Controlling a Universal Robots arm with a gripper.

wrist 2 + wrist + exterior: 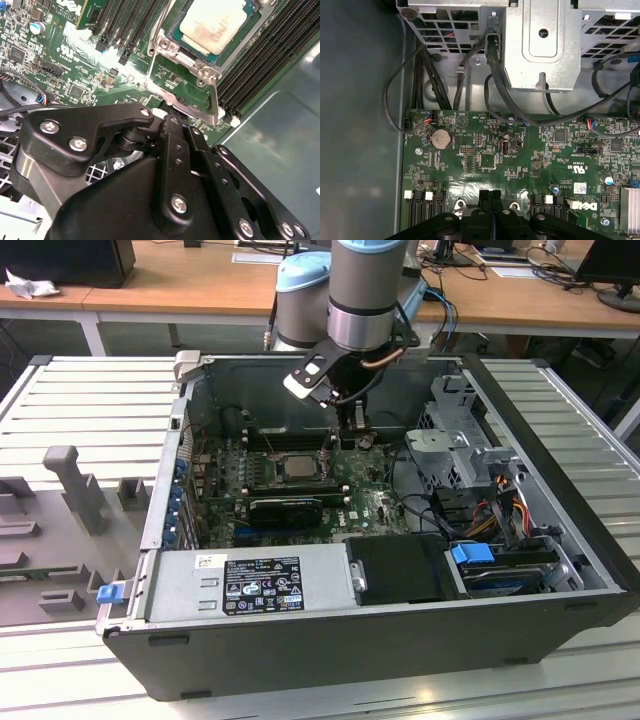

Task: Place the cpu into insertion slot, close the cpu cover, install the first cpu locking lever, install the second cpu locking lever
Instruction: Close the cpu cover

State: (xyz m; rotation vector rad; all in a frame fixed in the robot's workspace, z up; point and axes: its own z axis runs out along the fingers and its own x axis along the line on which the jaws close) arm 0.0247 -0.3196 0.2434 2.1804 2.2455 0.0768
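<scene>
Gripper (356, 430), fingers pressed together, hovers at the edge of the slot (174, 36); the seated cpu (297, 466) lies just beside it, toward the exterior view's left.

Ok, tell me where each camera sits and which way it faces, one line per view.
Exterior view: off the arm, above the open computer case, looking down into it; the arm and end effector hang over the motherboard.
Second wrist view: on the wrist, looking past the end effector at the cpu and memory slots.
First wrist view: on the wrist, facing the motherboard and a metal drive cage; the end effector shows.
Shared: the exterior and second wrist views both show the cpu.
</scene>
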